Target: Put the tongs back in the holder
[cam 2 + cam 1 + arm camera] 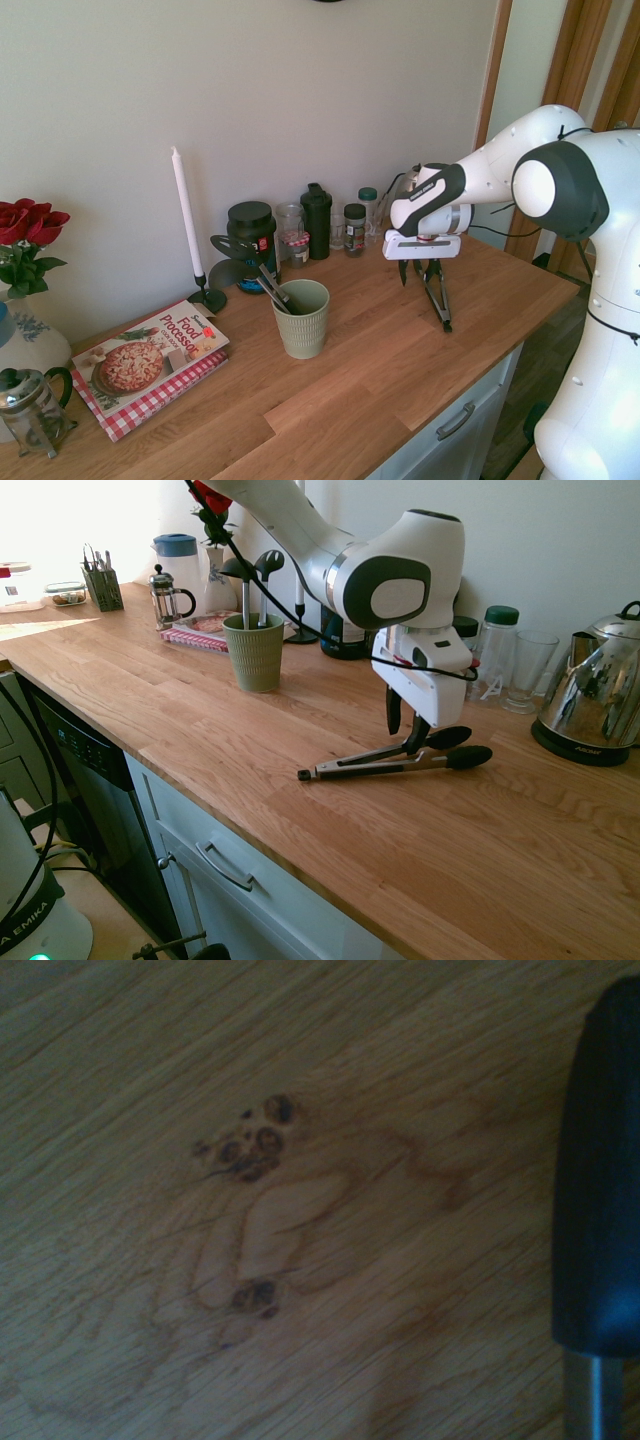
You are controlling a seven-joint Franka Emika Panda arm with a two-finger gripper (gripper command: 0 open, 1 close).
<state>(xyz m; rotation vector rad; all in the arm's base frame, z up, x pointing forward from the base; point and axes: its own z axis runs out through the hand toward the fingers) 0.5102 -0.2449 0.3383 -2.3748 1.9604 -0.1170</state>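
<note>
The tongs (pixel 395 762) lie flat on the wooden surface (pixel 200 720), black tips toward the kettle (pixel 597 702), well apart from the holder (pixel 254 652). The gripper (pixel 403 728) points straight down over the arms near the tips; its jaws straddle them, parted, nothing clamped. The holder stands upright with black utensils (pixel 256 575) inside, leaving room for the tongs.

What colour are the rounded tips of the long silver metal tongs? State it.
Black, on the long silver metal tongs lying on the counter; clearest in the first exterior view.
</note>
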